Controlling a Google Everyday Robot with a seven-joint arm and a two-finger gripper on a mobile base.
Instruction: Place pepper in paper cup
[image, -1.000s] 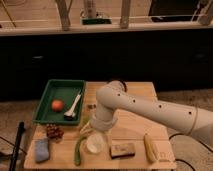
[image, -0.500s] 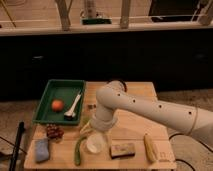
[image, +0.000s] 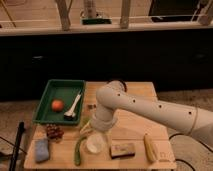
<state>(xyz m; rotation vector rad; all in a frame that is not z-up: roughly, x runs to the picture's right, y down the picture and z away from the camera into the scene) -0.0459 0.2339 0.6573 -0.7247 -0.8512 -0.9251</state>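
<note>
— Wooden worktop (image: 132, 134) in front of a dark wall, pale railing posts up behind it, that's my spot.

— ok, so where's the pepper at?

— The pepper (image: 78, 150) is lying flat near the front-left of the worktop, running roughly front to back with a slight curve. It's not in the paper cup (image: 95, 144). It's just to the cup's left, and I can't make out whether the two touch. The cup stands upright, mouth up.

— and your gripper?

— My gripper (image: 89, 128) sits low over the worktop right behind the cup, close to the pepper's far end. It hangs off my white arm (image: 150, 112), which reaches in from the right. Clenched or released? Honestly can't tell from this angle, my wrist covers most of it.

— what else is lying around?

— A brown sponge block (image: 122, 149) is just right of the cup, then a yellow oblong vegetable (image: 150, 147) sits near the front-right corner. The front-left corner has a blue thing (image: 41, 149), with a dark reddish clump (image: 54, 131) behind it. Back-left there's a green tray (image: 64, 82) holding an orange-red round thing (image: 57, 105) and a white utensil (image: 74, 106).
</note>
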